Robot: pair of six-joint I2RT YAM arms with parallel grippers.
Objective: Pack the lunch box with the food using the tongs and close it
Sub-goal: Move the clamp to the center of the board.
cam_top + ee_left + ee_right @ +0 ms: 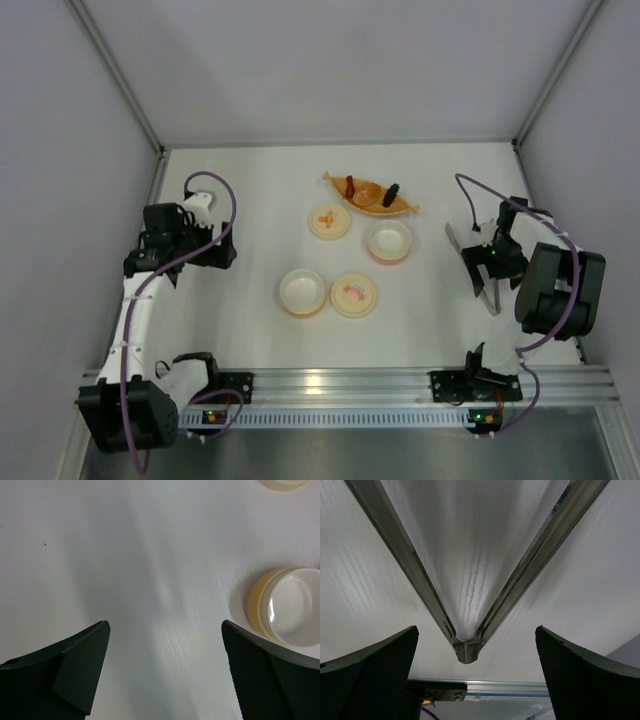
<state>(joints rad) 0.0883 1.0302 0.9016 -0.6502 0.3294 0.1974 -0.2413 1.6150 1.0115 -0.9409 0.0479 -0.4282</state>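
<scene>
Here, the left gripper (165,672) hung wide open over the bare table (125,555), holding nothing; a bowl (292,605) sat just off its right finger. Further to its right lay a lid (330,221), another lid (354,295) and a second bowl (389,241). Beyond them the dish (405,208) held the food: a red piece (350,186), a lump (372,192) and a black piece (391,192). Far right, the right gripper (477,675) stood wide open and empty over the tongs (412,567). Their hinge lay between its fingers, touching neither, with the arms spreading forward.

tongs (466,650) tips cut off at top, bowl (257,607) clipped at right edge
</scene>
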